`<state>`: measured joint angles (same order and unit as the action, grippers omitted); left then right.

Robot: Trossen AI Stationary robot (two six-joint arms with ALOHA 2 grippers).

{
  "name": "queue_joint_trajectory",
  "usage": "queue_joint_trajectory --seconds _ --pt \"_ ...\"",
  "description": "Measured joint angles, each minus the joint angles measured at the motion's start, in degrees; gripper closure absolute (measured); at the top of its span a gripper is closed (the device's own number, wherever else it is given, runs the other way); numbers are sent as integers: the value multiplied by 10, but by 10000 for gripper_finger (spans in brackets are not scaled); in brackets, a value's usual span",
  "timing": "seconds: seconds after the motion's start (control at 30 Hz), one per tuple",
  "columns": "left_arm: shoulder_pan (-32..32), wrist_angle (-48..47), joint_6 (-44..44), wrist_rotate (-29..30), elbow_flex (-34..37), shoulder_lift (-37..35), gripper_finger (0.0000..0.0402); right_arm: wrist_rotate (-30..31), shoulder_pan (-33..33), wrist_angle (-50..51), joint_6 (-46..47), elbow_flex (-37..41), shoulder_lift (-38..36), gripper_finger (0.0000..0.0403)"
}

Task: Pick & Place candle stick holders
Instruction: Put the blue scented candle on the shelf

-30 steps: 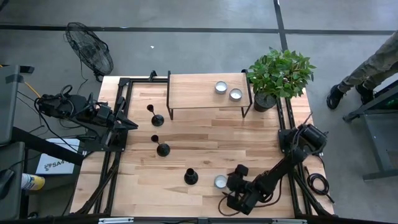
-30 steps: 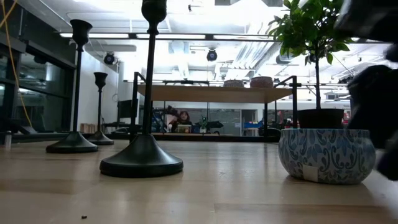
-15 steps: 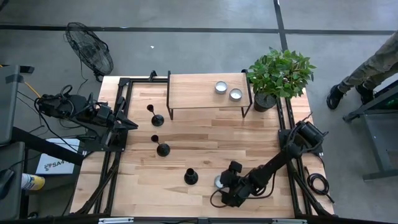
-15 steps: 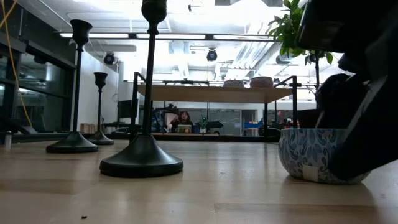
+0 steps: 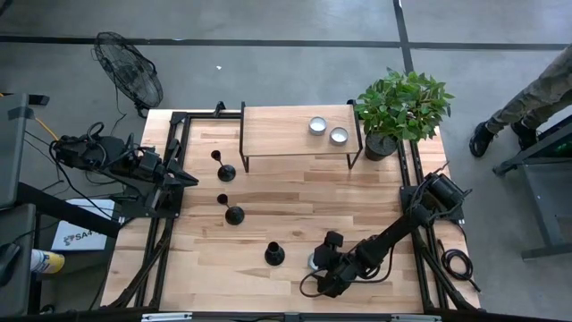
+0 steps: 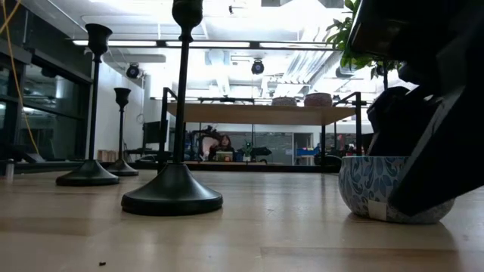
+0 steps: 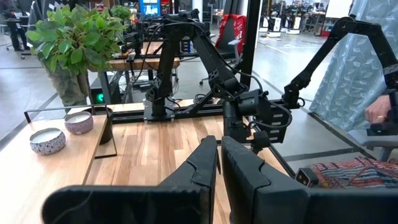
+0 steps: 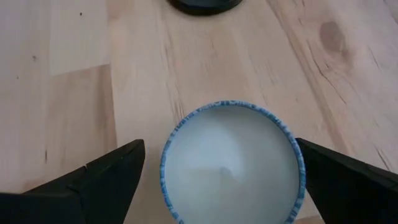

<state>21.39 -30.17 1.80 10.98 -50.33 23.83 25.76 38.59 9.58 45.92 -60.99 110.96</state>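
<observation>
Three candle stick holders upright on the table (image 5: 357,201), none held: nearest holder (image 5: 274,255) just beside the right gripper (image 5: 315,266), middle holder (image 5: 233,214) farther from it, far holder (image 5: 226,170) farthest, closer to the left gripper (image 7: 219,149). Look stiff and hard, probably metal, so not fragile but maybe slippery on the thin stem. Seem bottom-heavy with the domed base, yet tall and narrow, so likely to tip if pushed sideways. Best taken on the stem, low and near the base, with a level squeeze.

Right gripper wide open, holding nothing, hanging directly over a blue patterned candle tin (image 8: 231,162) which sits between its fingers (image 8: 112,171). Left gripper shut and empty, waiting at the table edge.

Beyond the far holder: a low shelf (image 5: 277,139) with two more tins (image 5: 317,125), and a potted plant (image 5: 402,105). Nothing between the right gripper and the nearest holder except the tin underneath.
</observation>
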Motion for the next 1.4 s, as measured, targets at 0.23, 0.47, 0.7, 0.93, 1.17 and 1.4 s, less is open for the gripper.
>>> queue_joint_trajectory --seconds 0.23,0.47,0.7,0.93,1.17,1.4 --pt "0 0 0 0 0 0 376 -7 0 4 -1 0 0 6" --pt "0 0 0 0 0 0 376 4 0 4 -1 0 0 25" --pt "0 0 0 0 0 0 376 3 0 4 -10 0 0 59" --pt "0 0 0 0 0 0 376 2 -3 4 -10 0 0 85" --pt "0 0 0 0 0 0 376 2 -4 4 -9 0 0 102" --pt "0 0 0 0 0 0 376 4 -4 4 4 0 0 104"
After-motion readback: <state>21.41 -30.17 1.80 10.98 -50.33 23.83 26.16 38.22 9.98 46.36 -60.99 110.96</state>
